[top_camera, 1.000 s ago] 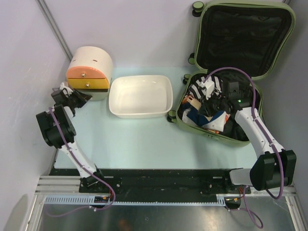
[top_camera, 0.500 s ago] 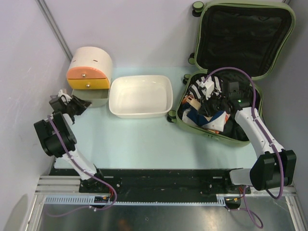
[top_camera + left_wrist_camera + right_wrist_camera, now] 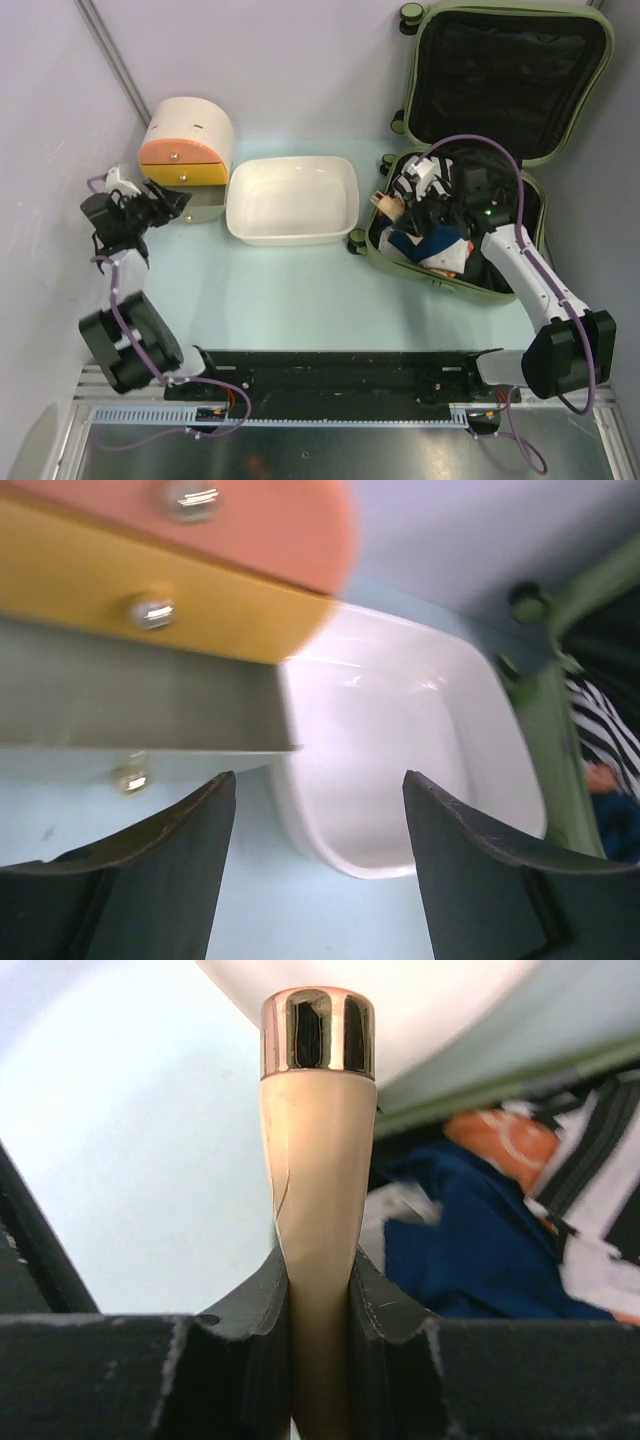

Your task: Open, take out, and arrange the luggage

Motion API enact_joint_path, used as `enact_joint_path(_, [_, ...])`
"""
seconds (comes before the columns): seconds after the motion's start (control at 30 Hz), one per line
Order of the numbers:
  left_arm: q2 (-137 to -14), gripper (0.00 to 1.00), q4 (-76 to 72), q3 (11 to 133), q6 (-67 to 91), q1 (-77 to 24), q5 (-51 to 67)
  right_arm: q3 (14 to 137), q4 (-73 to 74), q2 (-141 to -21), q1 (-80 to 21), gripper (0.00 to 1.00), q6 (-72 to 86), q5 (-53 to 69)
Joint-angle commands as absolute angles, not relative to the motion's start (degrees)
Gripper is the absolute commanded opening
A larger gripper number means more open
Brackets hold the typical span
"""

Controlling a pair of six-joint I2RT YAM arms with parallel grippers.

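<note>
Right end effector (image 3: 318, 1272) around one tube (image 3: 318, 1110)

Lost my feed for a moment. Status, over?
Left gripper open, empty, by drawer box. Right gripper shut on cream tube at luggage edge. Luggage open, clothes inside. Tub alongside, nothing between.

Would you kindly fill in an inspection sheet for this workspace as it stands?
Surface: pale blue table.
Job's things: luggage open, clothes inside.
Clutter: white tub, drawer box beside it.
End effectors: left end effector open, holding nothing; right end effector shut on cream tube with copper cap.
Cables: purple cables along both arms.
Surroundings: pale walls; metal rail at near edge.
</note>
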State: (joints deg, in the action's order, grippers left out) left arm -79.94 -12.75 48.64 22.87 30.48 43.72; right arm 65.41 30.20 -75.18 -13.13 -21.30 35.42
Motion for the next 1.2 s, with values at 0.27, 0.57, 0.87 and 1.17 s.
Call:
enact_joint_path(0.27, [-61.2,0.71,-13.1,48.7,21.3,-3.7,55.8,68.0,-3.4,-77.5,-26.3,0.00,5.4,42.2])
enact_joint_path(0.57, [-63.6,0.68,-22.9,53.1,29.3,-16.3,52.7,67.9,-13.4,-79.3,-32.3,0.00,13.3,44.6])
enact_joint_path(0.87, [-67.6,0.64,-32.2,53.6,37.7,-19.4,51.4,67.8,-16.8,-80.2,-34.6,0.00,14.5,45.8])
enact_joint_path(1.17, [-69.8,0.32,-36.5,54.6,43.4,-19.7,49.2,67.9,-19.7,-81.8,-35.6,0.00,16.0,46.1])
